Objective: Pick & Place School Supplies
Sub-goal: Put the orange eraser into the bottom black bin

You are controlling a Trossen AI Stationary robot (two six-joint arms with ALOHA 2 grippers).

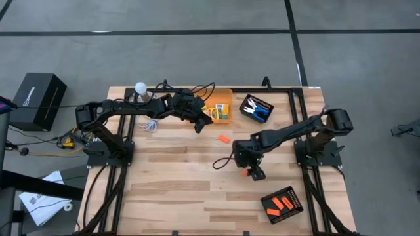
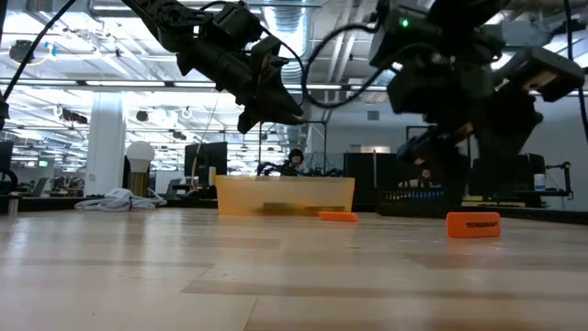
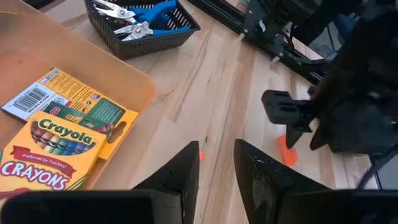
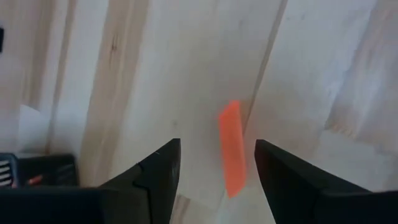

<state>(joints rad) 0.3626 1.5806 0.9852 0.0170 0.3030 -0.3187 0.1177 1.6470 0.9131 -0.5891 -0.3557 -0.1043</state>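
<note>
Surface: pale wood table [image 1: 170, 190], open-plan room beyond
Right pincer [image 4: 211, 168]: spread open, empty, poised above an orange stub [image 4: 232, 149] standing on its long edge on the table
Risk: stub sits nearer one finger [image 4: 280, 171], so closing could push it aside or tip it out
Left pincer [image 3: 214, 165]: part open, empty, beside the orange bin [image 3: 134, 81] holding crayon boxes [image 3: 53, 146]
Side risk: arms near, may collide

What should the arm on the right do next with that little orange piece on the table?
Probably come straight down over the orange piece and then close. The right tool hangs above it with its fingers open, the piece showing between them, standing on its long edge on the wooden table and not yet gripped. The left tool waits by the orange bin.
</note>
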